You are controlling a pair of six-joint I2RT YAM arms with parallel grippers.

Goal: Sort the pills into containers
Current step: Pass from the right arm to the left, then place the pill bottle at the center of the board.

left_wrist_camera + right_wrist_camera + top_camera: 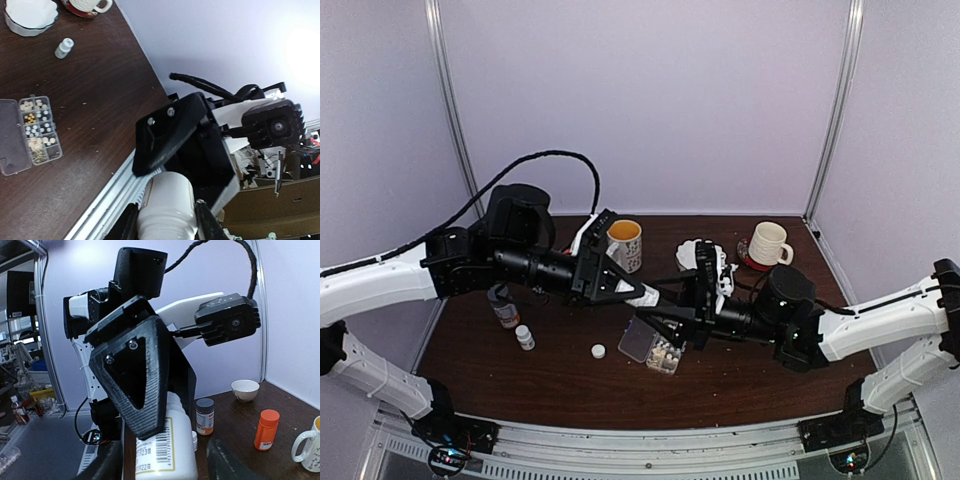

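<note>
The left tool point(640, 296) and the right tool point(670, 314) meet nose to nose above the middle of the desk point(560, 385), both set around one white bottle point(167, 207) with a barcode label. Left tool: gripping the white bottle, with a finger lying against each side of it in the left wrist view. Right tool: open, with the same bottle between its fingers point(225, 460); the right wrist view shows a narrow gap between the bottle and one finger. The organizer box point(60, 150) lies flat on the desk just near of the two tools, partly under the right tool in the top view. Its clear lid point(636, 340) is swung open and rests on the desk at the left side of the box. The pills point(32, 131), whitish and tan, sit in the compartments point(44, 114) of the box; no tool touches them. Left of the box on the desk are a loose white cap point(598, 351), a small white bottle point(525, 337) standing upright, and a grey-capped bottle point(503, 305). At the far side stand a mug with an orange interior point(625, 243), a white scalloped dish point(700, 253) and a white mug point(767, 243) on a red coaster.
</note>
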